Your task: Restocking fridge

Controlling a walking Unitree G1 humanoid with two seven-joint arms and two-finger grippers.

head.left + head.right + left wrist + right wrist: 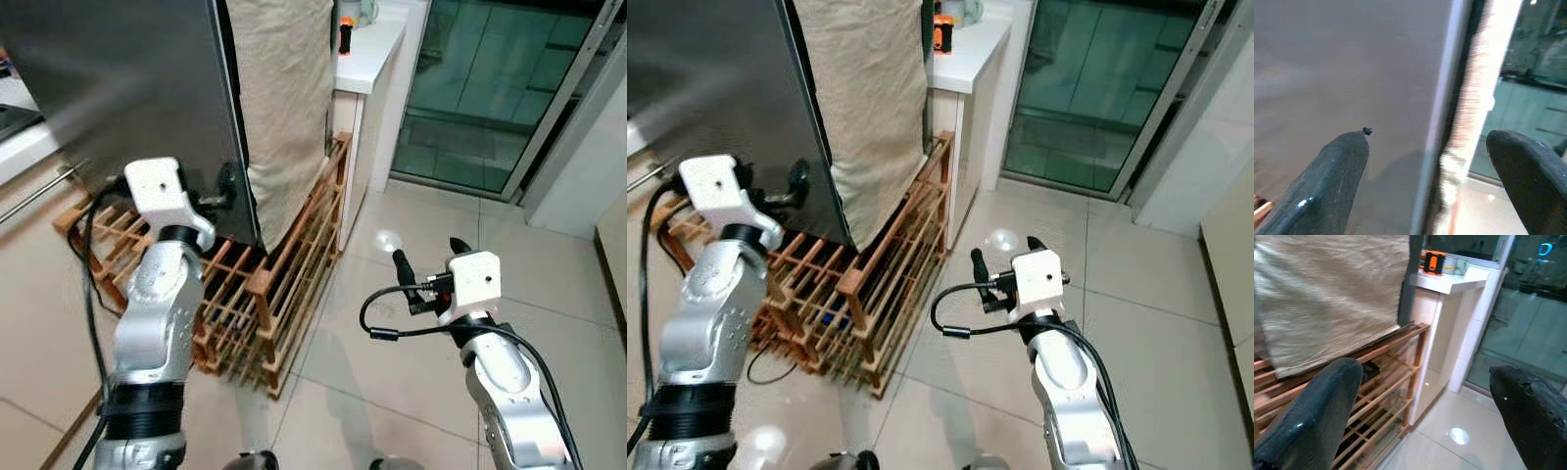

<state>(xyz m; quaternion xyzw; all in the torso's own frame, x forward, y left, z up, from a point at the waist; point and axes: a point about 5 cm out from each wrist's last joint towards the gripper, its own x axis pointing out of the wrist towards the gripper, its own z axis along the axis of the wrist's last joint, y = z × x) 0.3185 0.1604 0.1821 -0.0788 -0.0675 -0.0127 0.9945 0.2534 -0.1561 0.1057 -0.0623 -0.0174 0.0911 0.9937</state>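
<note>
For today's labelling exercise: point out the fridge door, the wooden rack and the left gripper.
fridge door (127, 88), left eye view, grey front face.
wooden rack (294, 284), left eye view, side slats.
left gripper (1425, 161), left wrist view, between open fingertips.

blocked: fridge door (127, 88), wooden rack (265, 294) | free: tiled floor (411, 333) on right

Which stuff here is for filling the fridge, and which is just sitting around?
For the job: the fridge; left tool, open, at the fridge's edge; right tool, open, over the floor.

Just there: wooden rack, beige cloth, white counter, glass door.
</note>
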